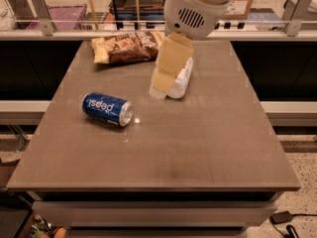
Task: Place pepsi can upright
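Note:
The pepsi can is blue with white lettering and lies on its side on the left part of the brown table, its silver end facing right. My gripper hangs from the white arm housing above the table's middle back. It is to the right of the can and higher up, well apart from it. It stands in front of a clear water bottle lying on the table and covers the bottle's left part.
A brown snack bag lies at the table's back left. Behind the table runs a railing with shelves and crates. A floor gap lies on either side of the table.

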Available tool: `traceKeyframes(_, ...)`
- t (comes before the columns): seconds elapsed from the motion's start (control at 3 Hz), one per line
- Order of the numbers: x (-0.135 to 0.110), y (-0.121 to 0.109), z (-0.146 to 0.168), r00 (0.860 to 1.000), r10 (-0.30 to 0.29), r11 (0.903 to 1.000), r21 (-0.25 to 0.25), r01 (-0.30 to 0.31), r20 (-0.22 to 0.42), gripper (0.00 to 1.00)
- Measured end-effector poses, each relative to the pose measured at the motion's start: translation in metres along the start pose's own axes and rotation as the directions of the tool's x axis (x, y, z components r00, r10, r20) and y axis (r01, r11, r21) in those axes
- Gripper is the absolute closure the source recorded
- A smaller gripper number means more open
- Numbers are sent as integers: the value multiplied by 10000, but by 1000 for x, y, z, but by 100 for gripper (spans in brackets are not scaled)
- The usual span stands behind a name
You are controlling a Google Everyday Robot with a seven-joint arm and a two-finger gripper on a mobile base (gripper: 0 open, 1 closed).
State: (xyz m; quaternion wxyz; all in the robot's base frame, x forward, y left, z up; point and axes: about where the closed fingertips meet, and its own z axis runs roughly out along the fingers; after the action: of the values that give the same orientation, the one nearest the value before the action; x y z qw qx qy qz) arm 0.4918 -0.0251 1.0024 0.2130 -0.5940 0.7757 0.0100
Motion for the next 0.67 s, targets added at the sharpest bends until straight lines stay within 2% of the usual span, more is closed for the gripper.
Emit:
traceKeyframes(0.33, -9, -11, 10, 9978, -119, 9999, -80, 125, 657, 0)
traceKeyframes(0.67, -24, -15, 27, 9959, -200, 9994, -265, 224, 886, 0)
